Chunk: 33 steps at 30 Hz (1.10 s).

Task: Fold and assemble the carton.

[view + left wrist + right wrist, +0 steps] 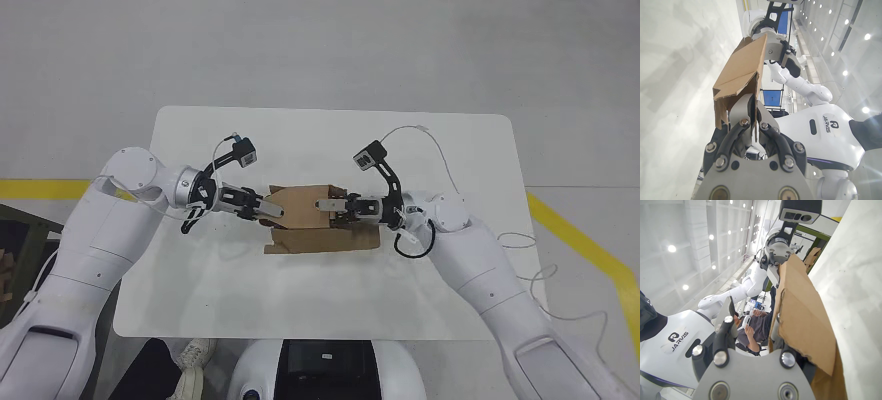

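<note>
seen from above, a brown cardboard carton (305, 228) sits partly folded at the centre of a white surface (200, 290), with a flat panel spreading toward 6 o'clock. the left arm comes in from 9 o'clock. the left end effector (270, 210) is at the carton's 9 o'clock edge, closed tight on a thin cardboard panel; in the left wrist view its two grey fingers (740, 108) pinch the sheet from both sides. the right arm comes in from 3 o'clock. the right end effector (330, 206) lies over the carton's upper part, spread wide. in the right wrist view one finger (728, 306) stands clear of the cardboard, while the other is hidden behind a torn-edged flap.
</note>
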### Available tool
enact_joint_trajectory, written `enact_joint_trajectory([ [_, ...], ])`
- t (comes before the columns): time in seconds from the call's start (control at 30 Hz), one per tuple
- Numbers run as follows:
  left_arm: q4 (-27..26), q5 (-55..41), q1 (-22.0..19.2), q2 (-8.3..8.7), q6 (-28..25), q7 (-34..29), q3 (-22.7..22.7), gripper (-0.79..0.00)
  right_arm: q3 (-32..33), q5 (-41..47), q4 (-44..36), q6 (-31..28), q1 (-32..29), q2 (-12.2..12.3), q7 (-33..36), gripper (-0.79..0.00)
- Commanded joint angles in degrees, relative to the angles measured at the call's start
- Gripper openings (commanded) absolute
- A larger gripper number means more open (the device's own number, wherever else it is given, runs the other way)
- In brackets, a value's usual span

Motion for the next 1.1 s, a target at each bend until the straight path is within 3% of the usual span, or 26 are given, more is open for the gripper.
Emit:
enact_joint_trajectory([
  [0.0, 0.0, -0.1, 0.0, 0.02, -0.1, 0.0, 0.1, -0.785, -0.2, -2.7, 0.1, 0.0, 0.4, -0.1, -1.6, -0.44],
  [0.17, 0.1, -0.2, -0.1, 0.09, -0.1, 0.0, 0.3, -0.785, -1.0, -9.0, -1.3, 0.5, 0.4, -0.2, -6.2, -0.499],
  [0.37, 0.2, -0.2, -0.1, 0.16, -0.3, 0.0, 0.3, -0.785, -0.4, -10.2, -2.3, 1.1, -0.3, -0.2, -7.5, -0.619],
  [0.6, 0.4, -0.2, 0.0, 0.2, -0.4, 0.0, 0.0, -0.785, 0.3, -10.8, -2.6, 1.9, -0.6, 0.0, -7.2, -0.631],
  [0.77, 0.4, -0.1, 0.0, 0.19, -0.3, 0.0, 0.0, -0.785, 0.7, -11.6, -2.9, 2.5, -0.8, 0.1, -7.1, -0.785],
  [0.9, 0.2, 0.0, 0.0, 0.2, -0.4, 0.0, 0.0, -0.785, 0.8, -12.3, -3.0, 2.9, -0.9, 0.1, -7.1, -0.785],
  [0.97, -0.1, 0.3, 0.0, 0.27, -0.8, 0.0, -0.1, -0.505, 0.8, -12.7, -3.1, 3.3, -0.9, 0.1, -7.1, -0.785],
  [1.0, -0.3, 0.6, 0.0, 0.33, -1.1, 0.0, -0.2, -0.055, 0.8, -13.4, -3.1, 3.5, -0.8, 0.1, -7.6, -0.785],
  [1.03, -0.5, 0.7, 0.1, 0.4, -1.2, 0.0, -0.4, 0.0, 0.8, -14.2, -3.2, 3.6, -0.8, 0.1, -8.1, -0.785],
  [1.07, -0.8, 0.7, 0.2, 0.48, -1.2, 0.0, -0.5, 0.0, 0.7, -14.9, -3.5, 3.7, -0.8, 0.1, -8.6, -0.785],
])
